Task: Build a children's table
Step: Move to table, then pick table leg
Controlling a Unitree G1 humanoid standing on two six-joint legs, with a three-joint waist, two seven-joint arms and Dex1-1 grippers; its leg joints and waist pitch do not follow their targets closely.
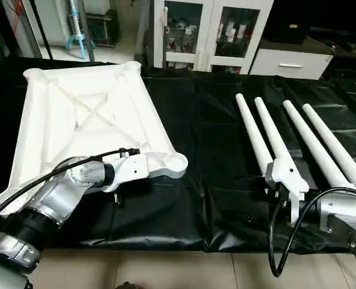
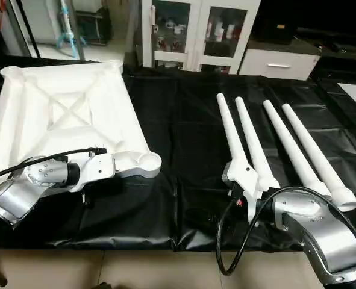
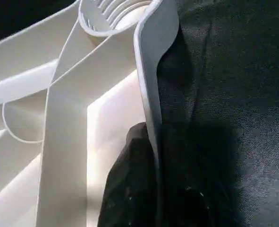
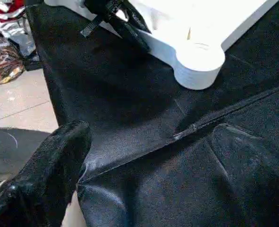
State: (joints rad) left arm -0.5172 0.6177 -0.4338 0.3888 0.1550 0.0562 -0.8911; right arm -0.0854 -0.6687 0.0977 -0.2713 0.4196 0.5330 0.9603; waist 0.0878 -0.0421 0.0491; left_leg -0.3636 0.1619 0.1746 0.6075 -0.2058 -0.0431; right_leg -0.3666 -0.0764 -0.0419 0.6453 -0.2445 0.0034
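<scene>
The children's table top (image 1: 93, 114) lies upside down on the left of the black cloth, its X ribs facing up. My left gripper (image 1: 120, 190) is shut on the top's near rim (image 3: 148, 94), close to the near right corner lobe (image 1: 174, 164). One black finger (image 3: 125, 189) sits inside the rim wall and the other outside it. Several white tapered legs (image 1: 268, 132) lie side by side on the right. My right gripper (image 1: 273, 191) is open at their near ends, holding nothing and pointing toward the corner lobe (image 4: 199, 64). Both of its fingers (image 4: 45, 175) show in the right wrist view.
The black-covered work table (image 1: 202, 180) ends at a front edge (image 1: 165, 247) with tiled floor below. Behind it stand a white glass-door cabinet (image 1: 208, 30) and a white drawer unit (image 1: 292, 60). Cables loop from both forearms.
</scene>
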